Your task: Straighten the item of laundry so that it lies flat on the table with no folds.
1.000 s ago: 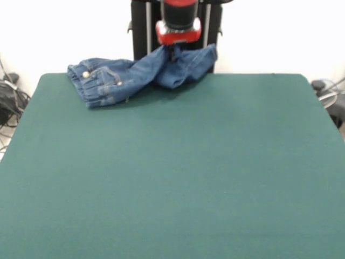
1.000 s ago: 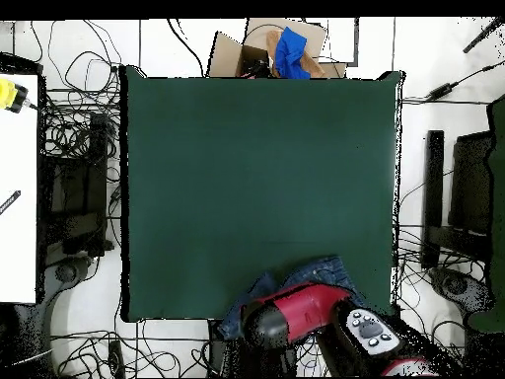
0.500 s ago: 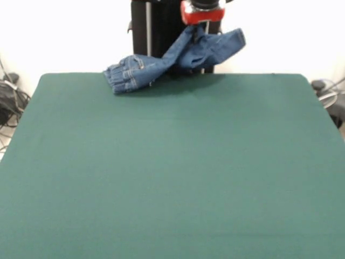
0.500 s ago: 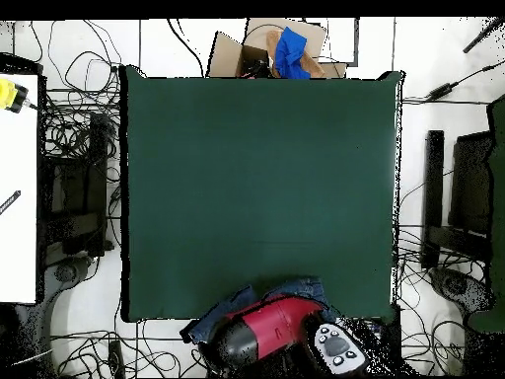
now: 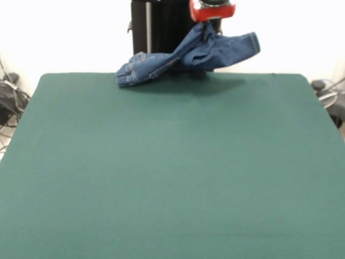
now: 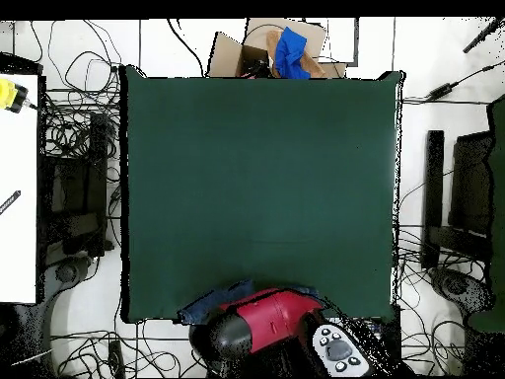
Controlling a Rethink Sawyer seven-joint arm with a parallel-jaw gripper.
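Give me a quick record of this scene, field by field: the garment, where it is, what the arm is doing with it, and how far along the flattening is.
garment: small blue denim jeans, bunched and folded
location: at the table's edge on the robot's side, one end resting there, the rest lifted
gripper: gripper above the raised part, cloth hanging from it; fingers hidden
overhead view: red arm covers most of the jeans
off-table: cardboard box with blue item past the opposite edge
progress: not flat yet

Faded denim jeans (image 5: 183, 56); matt felt-like table (image 5: 172, 172) cloth.
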